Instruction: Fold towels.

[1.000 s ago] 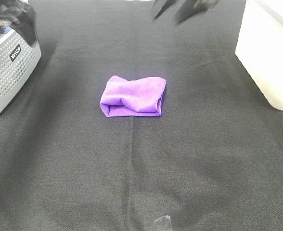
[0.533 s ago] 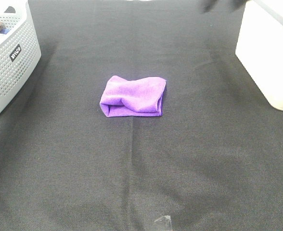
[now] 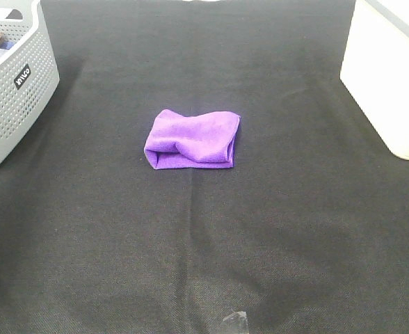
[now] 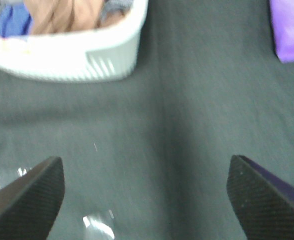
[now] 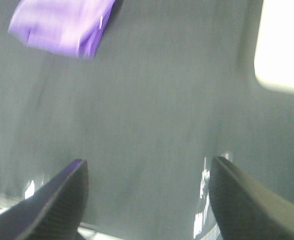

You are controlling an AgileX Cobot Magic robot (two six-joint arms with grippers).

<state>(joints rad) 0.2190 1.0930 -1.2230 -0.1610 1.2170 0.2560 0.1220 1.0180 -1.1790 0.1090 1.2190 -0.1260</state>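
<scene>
A purple towel (image 3: 193, 139) lies folded into a small bundle in the middle of the black cloth; it also shows in the left wrist view (image 4: 288, 30) and in the right wrist view (image 5: 62, 24). Neither arm is in the high view. My left gripper (image 4: 147, 200) is open and empty, well above the cloth between the basket and the towel. My right gripper (image 5: 147, 200) is open and empty, above the cloth between the towel and the white bin.
A grey perforated basket (image 3: 17, 90) holding brown and blue cloths stands at the far left, and shows in the left wrist view (image 4: 67, 55). A white bin (image 3: 392, 76) stands at the far right. Bits of clear tape (image 3: 234, 321) lie near the front edge.
Both arms have pulled back out of the top of the high view. The towel has not moved.
</scene>
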